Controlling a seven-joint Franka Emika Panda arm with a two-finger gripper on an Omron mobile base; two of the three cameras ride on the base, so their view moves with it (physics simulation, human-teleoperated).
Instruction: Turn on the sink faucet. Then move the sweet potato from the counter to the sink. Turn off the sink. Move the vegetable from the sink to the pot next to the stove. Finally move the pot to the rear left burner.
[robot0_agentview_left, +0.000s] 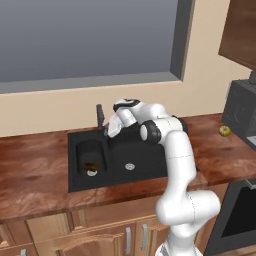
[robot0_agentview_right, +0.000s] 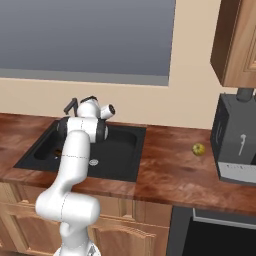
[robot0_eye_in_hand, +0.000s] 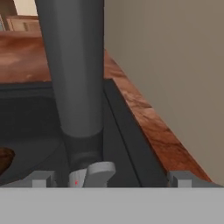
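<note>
Dark grey upright faucet column (robot0_eye_in_hand: 78, 70) stands directly ahead of the wide-apart jaws, between them, at the back rim of the black recessed sink basin (robot0_agentview_left: 145, 165); passage straight ahead blocked. Beige back wall (robot0_eye_in_hand: 175, 65) runs close along one side, with a narrow strip of brown wood-grain surface (robot0_eye_in_hand: 148, 118) between wall and sink rim. Basin floor right of the drain is free. Dark boxy appliance (robot0_agentview_right: 235, 145) blocks the far right surface.

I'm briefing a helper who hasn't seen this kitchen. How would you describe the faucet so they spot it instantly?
Find the black sink set into the wooden counter under the window. On its rear rim stands the faucet, a dark grey upright post, the only tall thing rising from the sink, right by the white arm's open gripper.
</note>
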